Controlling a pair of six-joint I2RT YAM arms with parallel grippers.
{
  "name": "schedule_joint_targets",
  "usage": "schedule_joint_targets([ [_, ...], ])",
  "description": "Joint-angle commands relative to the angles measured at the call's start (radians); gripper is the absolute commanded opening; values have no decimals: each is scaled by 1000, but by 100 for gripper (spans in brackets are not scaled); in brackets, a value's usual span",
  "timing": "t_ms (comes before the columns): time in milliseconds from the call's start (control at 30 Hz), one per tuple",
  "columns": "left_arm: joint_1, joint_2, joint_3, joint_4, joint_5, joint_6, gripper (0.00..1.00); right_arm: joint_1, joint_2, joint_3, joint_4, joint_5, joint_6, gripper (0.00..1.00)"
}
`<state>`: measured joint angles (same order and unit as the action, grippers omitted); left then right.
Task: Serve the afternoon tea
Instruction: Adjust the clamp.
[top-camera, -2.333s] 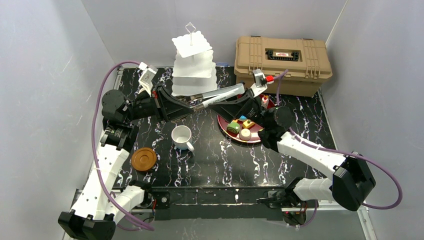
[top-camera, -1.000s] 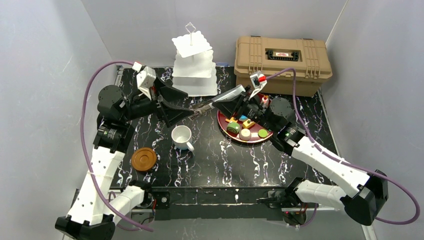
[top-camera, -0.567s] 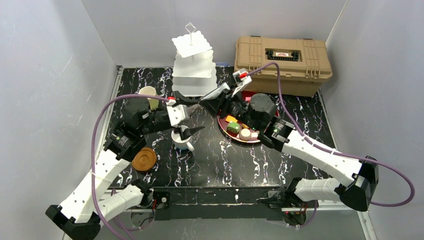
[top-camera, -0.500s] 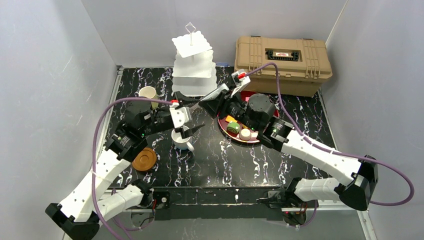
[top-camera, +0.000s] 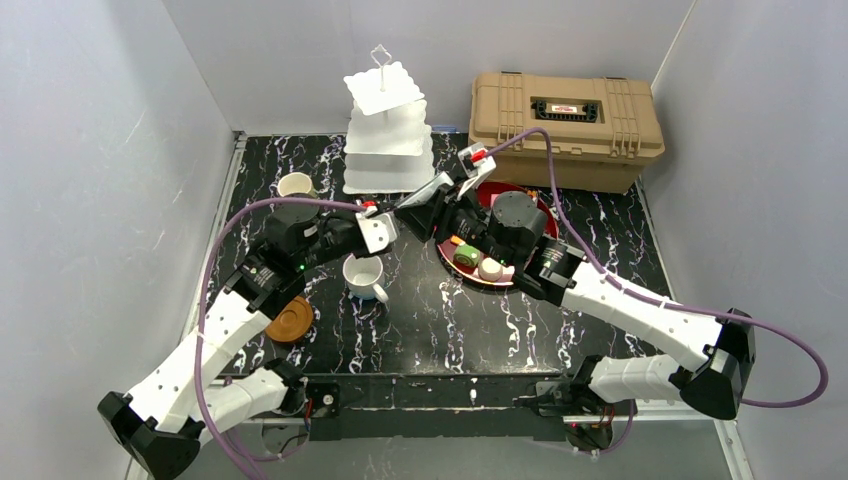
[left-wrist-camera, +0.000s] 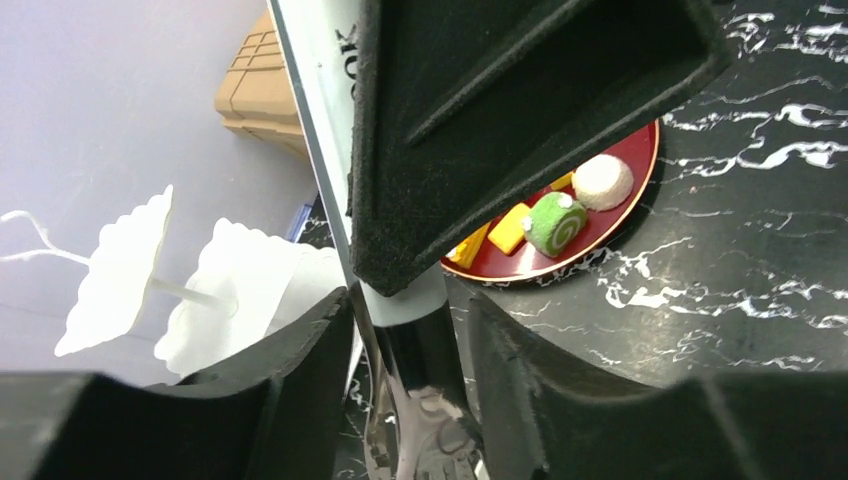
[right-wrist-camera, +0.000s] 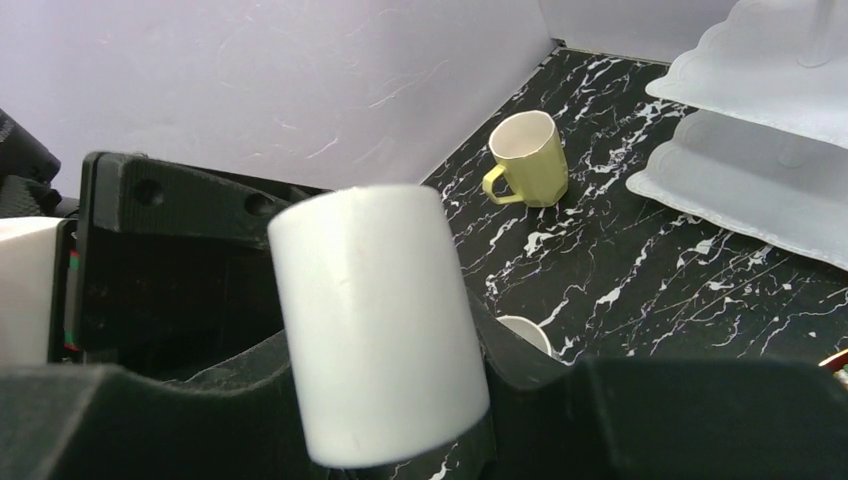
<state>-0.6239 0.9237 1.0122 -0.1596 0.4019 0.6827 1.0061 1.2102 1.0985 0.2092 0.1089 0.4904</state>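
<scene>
Two arms now meet nose to nose over the middle of the tabletop (top-camera: 450, 330). A moment ago the left arm was already reaching in over the white mug (top-camera: 362, 275). The left pincer (left-wrist-camera: 410, 310) is now tucked right under the right pincer (top-camera: 415, 215). The right one is clenched on the white handle of a utensil (right-wrist-camera: 375, 320), possibly serving tongs. The left jaws sit on either side of its shiny metal stem, very close. I cannot tell whether they have actually bitten yet. To my eye this is a hand-over of the serving tool, so the serving itself has hardly begun.

As for what holds what:
- **Tan case:** The tan case (top-camera: 565, 125) at the back right is closed, so its contents are hidden.
- **Cake stand:** The white cake stand (top-camera: 385, 130) stands at the back centre, and every tier I can see is bare.
- **Red plate:** The red plate (left-wrist-camera: 640, 190) lies right of centre and carries the pastries: a green swirl roll (left-wrist-camera: 555, 222), a white round one (left-wrist-camera: 603, 182) and a yellow block (left-wrist-camera: 510, 228). Others are hidden under the arm.
- **Mugs:** The white mug looks empty, and so does the yellow-green mug (right-wrist-camera: 530, 150) at the back left.
- **Coaster:** One brown coaster (top-camera: 290, 318) lies bare at the front left, half under the left arm.
</scene>
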Motion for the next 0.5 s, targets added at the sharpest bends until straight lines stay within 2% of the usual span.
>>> schedule_joint_targets([
  [0, -3, 6, 17, 5, 15, -24, 36, 13, -20, 34, 82, 8, 11, 21],
  [33, -5, 4, 18, 5, 19, -29, 27, 14, -20, 33, 85, 11, 12, 22],
  [100, -7, 0, 17, 4, 26, -34, 21, 15, -20, 25, 94, 16, 16, 29],
  [167, -7, -6, 13, 3, 38, -38, 19, 15, -22, 11, 115, 23, 24, 44],
  [267, -8, -15, 10, -6, 60, -41, 18, 15, -23, -6, 143, 36, 34, 55],
  [467, -25, -25, 2, -15, 60, -27, 20, 15, 3, 7, 163, 32, 55, 59],
])
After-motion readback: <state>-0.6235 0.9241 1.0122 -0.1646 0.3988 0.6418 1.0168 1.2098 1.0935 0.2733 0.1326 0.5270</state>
